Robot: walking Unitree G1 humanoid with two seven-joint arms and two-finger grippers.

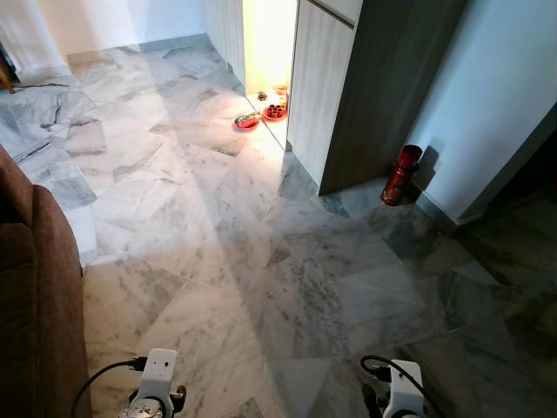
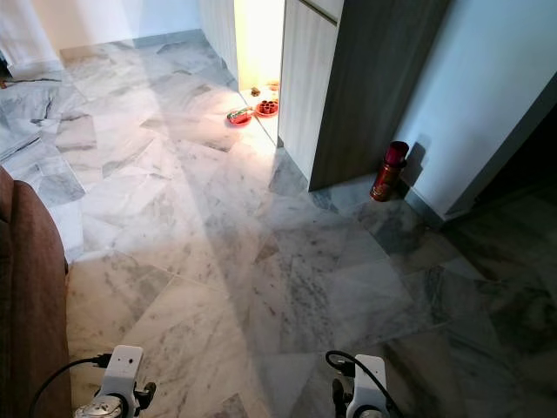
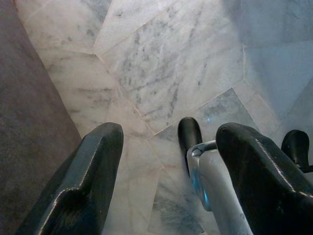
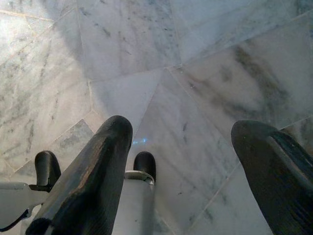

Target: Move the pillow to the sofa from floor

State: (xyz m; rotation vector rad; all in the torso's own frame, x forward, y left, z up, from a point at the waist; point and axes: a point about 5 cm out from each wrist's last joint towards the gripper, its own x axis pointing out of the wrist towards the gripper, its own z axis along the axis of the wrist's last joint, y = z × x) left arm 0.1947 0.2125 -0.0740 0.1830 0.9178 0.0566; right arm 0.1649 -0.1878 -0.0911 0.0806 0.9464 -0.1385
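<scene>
You see the brown sofa [image 1: 35, 296] at the robot's left, bordering the grey marble floor [image 1: 261, 261]; no pillow can be made out on it or on the floor beside it. Away from the sofa, a red cylinder [image 1: 400, 175] stands against the wall by a wooden cabinet [image 1: 365, 87], with red dishes [image 1: 261, 116] near the lit opening. The left gripper [image 3: 166, 166] and right gripper [image 4: 186, 171] hang over bare floor beside the sofa, fingers spread and grasping nothing.

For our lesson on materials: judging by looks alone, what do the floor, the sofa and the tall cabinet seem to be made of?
Floor: polished marble or marble-look tile, grey veining, visible joints, a sheen where light falls.
Sofa: brown woven fabric, matte and slightly fuzzy.
Cabinet: wood or wood-look laminate, with faint vertical grain; which one cannot be told.
</scene>
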